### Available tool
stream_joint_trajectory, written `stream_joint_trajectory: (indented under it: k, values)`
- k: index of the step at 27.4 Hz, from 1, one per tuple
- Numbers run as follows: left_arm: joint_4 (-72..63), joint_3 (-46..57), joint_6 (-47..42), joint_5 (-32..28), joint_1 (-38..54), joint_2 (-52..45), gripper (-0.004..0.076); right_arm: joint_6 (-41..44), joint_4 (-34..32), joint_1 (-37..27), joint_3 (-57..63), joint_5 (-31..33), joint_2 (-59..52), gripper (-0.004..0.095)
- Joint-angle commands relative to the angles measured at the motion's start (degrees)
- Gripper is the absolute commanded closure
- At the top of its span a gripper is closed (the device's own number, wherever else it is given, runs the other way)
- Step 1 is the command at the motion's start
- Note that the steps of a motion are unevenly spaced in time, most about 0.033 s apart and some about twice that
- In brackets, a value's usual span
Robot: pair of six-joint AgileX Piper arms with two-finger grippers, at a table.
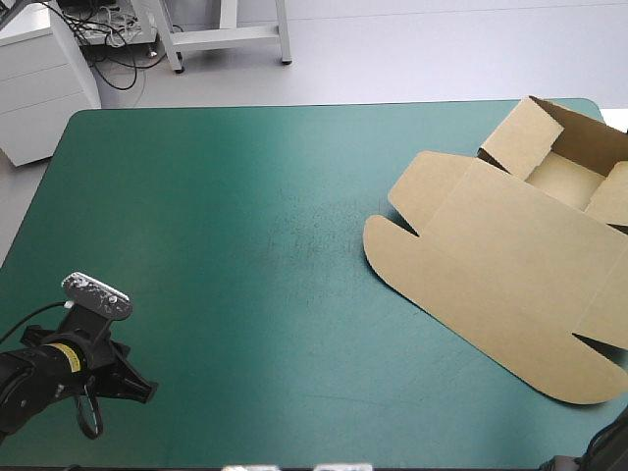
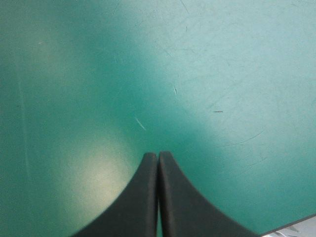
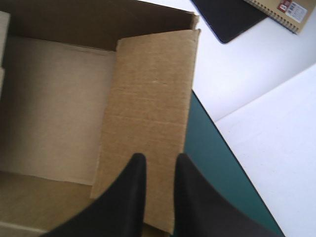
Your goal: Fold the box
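The brown box (image 1: 510, 255) lies at the table's right side. Its tray (image 1: 564, 177) stands open at the far right with walls raised, and the lid (image 1: 491, 294) lies flat toward the middle. My left gripper (image 1: 145, 390) rests shut near the front left corner, far from the box; in its wrist view the gripper (image 2: 158, 154) shows only teal-green cover ahead. My right gripper (image 3: 159, 159) stands a little open over the tray's side wall flap (image 3: 148, 98), with the tray floor (image 3: 54, 108) beside it. It is out of the high view.
The table's right edge (image 3: 212, 158) runs close beside the box. Beyond it is a white surface with a dark flat item (image 3: 227, 17) and a spiral notebook (image 3: 289, 10). Bare teal-green cover (image 1: 245, 245) fills the table's left and middle.
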Motion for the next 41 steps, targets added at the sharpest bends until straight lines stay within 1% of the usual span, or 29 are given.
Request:
stream_joint_trajectory:
  k: [1,3,4,5,8,11,12,16,18,22,26,32,37,41]
  values:
    - [0.1,-1.4,-0.9,2.1,-0.3,0.0,0.0756,-5.0,6.9,-0.4,-1.9,0.2,-5.2,0.0916]
    - [0.0,-1.4,-2.7,2.2,-0.3,0.0,0.0756,-5.1,12.4,0.2,-1.9,0.2,-6.1,0.0916]
    - [-0.2,-1.4,-3.2,2.2,-0.3,0.0,0.0756,-5.1,14.1,0.7,-1.9,0.2,-6.7,0.0916]
    - [-0.6,-1.4,-3.5,2.2,-0.3,0.0,0.0756,-5.1,16.6,2.3,-1.8,0.2,-7.8,0.0916]
    - [-0.7,-1.4,-3.5,1.0,-0.3,0.0,0.0756,-5.1,18.2,6.5,-0.7,0.2,-9.8,0.0916]
    - [-0.7,-1.4,-3.5,-0.8,-0.3,0.0,0.0756,-5.1,18.3,12.2,1.5,0.2,-11.9,0.0916]
    - [-0.7,-1.4,-3.5,-1.4,-0.3,0.0,0.0756,-4.9,18.3,16.3,3.7,0.2,-13.7,0.0916]
    - [-0.7,-1.4,-3.5,-1.5,-0.3,0.0,0.0756,-5.9,17.8,22.7,7.8,0.2,-17.1,0.0916]
    - [-0.7,-1.4,-3.5,-1.3,-0.3,0.0,0.0756,-7.9,16.1,25.1,9.8,0.2,-19.3,0.0916]
    - [-0.5,-1.1,-3.5,-0.6,-0.3,0.0,0.0756,-8.0,12.1,29.4,15.9,0.2,-24.6,0.0916]
    - [-2.0,0.1,-4.4,-1.4,-0.3,-1.4,0.0756,-8.7,8.4,31.1,24.9,0.1,-31.4,0.0916]
    - [-1.6,4.9,-4.6,-1.7,-0.3,-7.4,0.0756,-13.0,8.3,31.1,41.4,-2.6,-41.7,0.0916]
    - [-3.7,10.0,-6.2,-1.9,-0.3,-12.5,0.0756,-13.0,8.5,31.1,55.1,-4.7,-49.7,0.0916]
    - [-4.9,13.6,-6.6,-3.3,-0.3,-16.1,0.0756,-13.0,9.4,31.1,66.0,-8.9,-56.0,0.0916]
